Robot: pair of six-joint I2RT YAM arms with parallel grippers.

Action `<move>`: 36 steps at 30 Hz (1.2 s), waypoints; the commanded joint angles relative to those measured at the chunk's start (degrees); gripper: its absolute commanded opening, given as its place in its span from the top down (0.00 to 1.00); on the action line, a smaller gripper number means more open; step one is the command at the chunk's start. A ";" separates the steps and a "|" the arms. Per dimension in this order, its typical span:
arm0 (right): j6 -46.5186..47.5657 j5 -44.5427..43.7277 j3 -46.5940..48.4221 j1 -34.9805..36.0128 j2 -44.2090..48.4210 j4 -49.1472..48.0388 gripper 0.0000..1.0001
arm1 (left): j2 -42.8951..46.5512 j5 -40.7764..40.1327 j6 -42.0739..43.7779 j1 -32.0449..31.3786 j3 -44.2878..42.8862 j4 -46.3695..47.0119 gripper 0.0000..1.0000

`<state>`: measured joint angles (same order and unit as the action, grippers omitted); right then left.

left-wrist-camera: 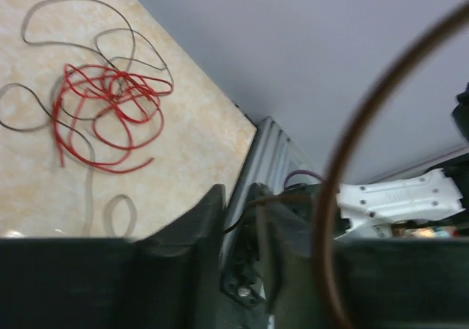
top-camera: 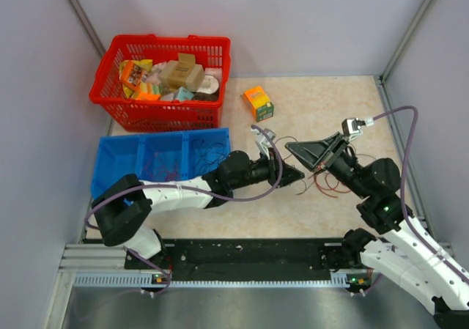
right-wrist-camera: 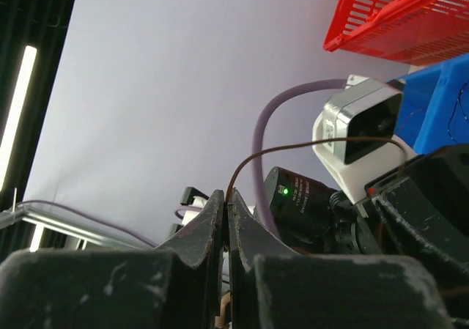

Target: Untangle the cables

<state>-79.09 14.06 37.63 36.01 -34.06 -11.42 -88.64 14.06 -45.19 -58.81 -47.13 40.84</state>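
Lying tangled: cables [left-wrist-camera: 102, 109] (red and dark), two grippers above

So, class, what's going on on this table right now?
Two robot arms are untangling thin cables. The right gripper is shut on a dark brown cable, which runs across to the left gripper. The red and dark tangle lies loose on the table. A blue bin and a red basket sit at the back left.
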 commanded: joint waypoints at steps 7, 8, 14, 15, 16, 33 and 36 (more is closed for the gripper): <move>19.29 -9.30 5.44 0.64 8.21 20.17 0.96 | 19.35 -13.27 11.42 0.80 3.18 -16.99 1.00; 23.67 -11.23 5.70 0.64 8.92 24.56 0.93 | 22.60 -13.10 12.92 0.80 3.28 -19.89 1.00; 38.56 -23.02 3.08 0.64 9.54 42.61 0.71 | 28.27 -13.44 10.68 1.67 -3.30 -48.61 1.00; 39.53 -23.29 1.94 0.64 9.54 42.97 0.69 | 27.48 -12.23 9.08 2.55 -3.14 -50.40 1.00; 40.32 -23.21 0.97 0.64 9.46 43.23 0.64 | 26.60 -9.43 7.67 3.43 -2.36 -50.42 1.00; 35.49 -23.55 -8.71 0.64 10.42 44.47 0.59 | 9.45 -15.79 7.49 -4.11 -6.57 -64.74 1.00; 35.41 -24.26 -9.15 0.64 11.47 44.56 0.59 | 11.73 -18.63 5.91 -7.46 -4.82 -67.29 0.90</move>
<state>-43.13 -8.16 28.75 36.01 -24.21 34.17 -80.66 2.24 -38.41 -62.33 -52.38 -21.43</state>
